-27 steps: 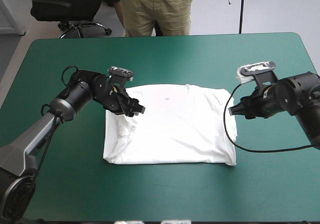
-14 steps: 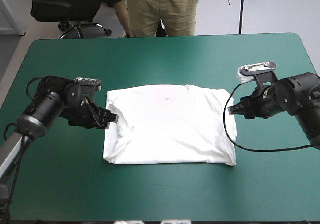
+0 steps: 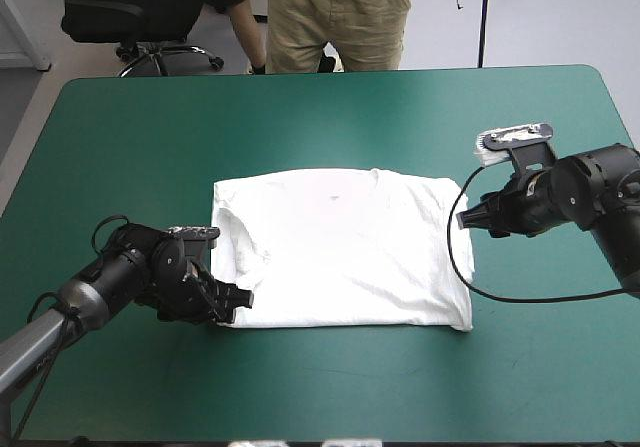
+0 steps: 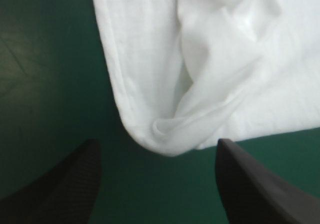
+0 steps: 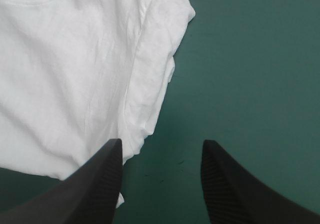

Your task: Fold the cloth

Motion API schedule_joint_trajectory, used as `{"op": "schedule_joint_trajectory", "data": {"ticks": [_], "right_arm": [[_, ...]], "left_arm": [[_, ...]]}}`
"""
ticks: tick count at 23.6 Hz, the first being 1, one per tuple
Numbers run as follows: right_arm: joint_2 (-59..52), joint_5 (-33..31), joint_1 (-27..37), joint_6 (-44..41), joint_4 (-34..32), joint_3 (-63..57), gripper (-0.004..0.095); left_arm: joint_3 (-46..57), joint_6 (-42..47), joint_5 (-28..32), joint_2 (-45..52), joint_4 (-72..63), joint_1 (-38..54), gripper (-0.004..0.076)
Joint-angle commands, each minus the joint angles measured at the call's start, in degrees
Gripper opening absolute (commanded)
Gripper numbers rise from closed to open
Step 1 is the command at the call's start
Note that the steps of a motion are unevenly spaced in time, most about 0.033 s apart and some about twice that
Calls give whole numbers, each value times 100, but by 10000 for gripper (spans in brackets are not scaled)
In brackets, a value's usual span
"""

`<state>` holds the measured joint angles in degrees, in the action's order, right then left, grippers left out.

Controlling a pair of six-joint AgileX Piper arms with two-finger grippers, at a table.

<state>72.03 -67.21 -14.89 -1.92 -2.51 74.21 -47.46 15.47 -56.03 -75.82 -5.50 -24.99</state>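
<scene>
Since my spread left pincer (image 3: 236, 301) now sits at the T-shirt's (image 3: 340, 247) near corner, down from the sleeve, I judge a corner grasp next; right pincer (image 3: 466, 219) likewise spread.

I have the table (image 3: 330, 107) in view, its teal-green cover smooth and its far corners rounded. The T-shirt (image 3: 340, 252) lies flat on it around the middle. It forms a white near-rectangle with both sleeves folded in, the neckline toward the far edge and the hem toward the near edge. Its near-left corner is a soft rounded fold resting on the cover. I see bare cover along all four sides.
</scene>
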Motion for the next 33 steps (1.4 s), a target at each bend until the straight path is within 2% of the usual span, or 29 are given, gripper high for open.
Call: {"op": "schedule_joint_trajectory", "data": {"ticks": [1, 7, 10, 12, 16, 17, 20, 21, 22, 24, 26, 30, 33], "right_arm": [[-151, 157, 45, 0, -24, 186, 473], [-151, 157, 45, 0, 2, 186, 472], [-151, 114, 45, 0, 79, 186, 472], [-151, 83, 45, 0, 134, 186, 473], [-151, -268, 45, 315, 507, 186, 474], [-151, -434, 45, 491, 754, 162, 488], [-151, -434, 5, 511, 1154, 36, 512], [-151, -434, -139, 273, 1145, -89, 511], [-151, -434, -247, 192, 1090, -181, 511], [-151, -406, -668, -252, 565, -506, 511], [-151, 52, -1089, -810, -73, -1005, 511], [-151, 841, -1113, -1445, -3, -1895, 509], [-151, 1243, -1113, -1485, 192, -2363, 509]], "left_arm": [[110, 274, 238, 28, 215, -30, 475], [219, 312, 593, -409, 416, -30, 468], [219, 312, 666, -704, 416, -30, 422], [219, 301, 666, -891, 397, -30, 337], [219, 60, 681, -997, 231, -30, 13], [219, 17, 755, -997, 176, -30, -9], [219, -32, 776, -997, 115, -30, -11], [219, -41, 748, -997, 115, -30, -11], [219, -77, 748, -997, 115, -30, -11], [219, -77, 748, -997, 103, -30, -11], [219, -170, 736, -997, 91, -30, -11], [219, -170, 727, -997, 91, -30, -11], [219, -170, 727, -997, 91, -30, -11]]}}
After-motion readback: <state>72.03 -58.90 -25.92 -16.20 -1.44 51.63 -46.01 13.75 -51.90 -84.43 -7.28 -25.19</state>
